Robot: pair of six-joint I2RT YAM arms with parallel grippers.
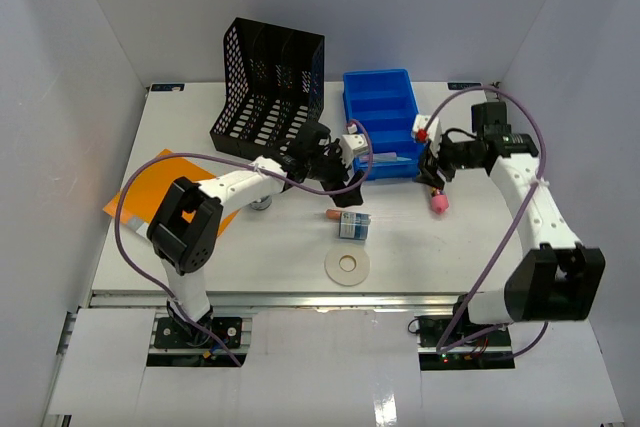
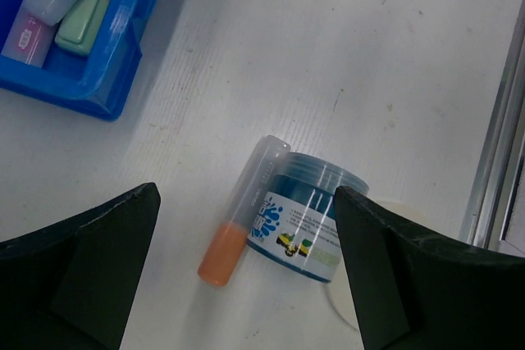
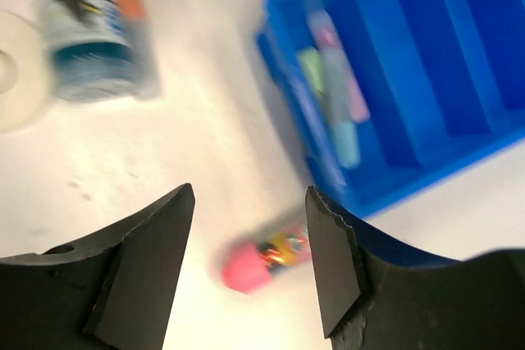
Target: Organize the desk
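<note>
Over the desk (image 1: 250, 257), left hand (image 2: 246, 198) and right hand (image 3: 248, 194) both stand apart, empty.

My top camera looks down from high behind the near edge over the whole desk (image 1: 200, 257); both wrist cameras face down close above it, sharing the blue tray (image 2: 123, 55) and jar (image 2: 299, 227).

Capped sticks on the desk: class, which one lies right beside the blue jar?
The orange-capped stick, lying against the blue jar; the pink-capped stick lies alone by the blue tray.
</note>
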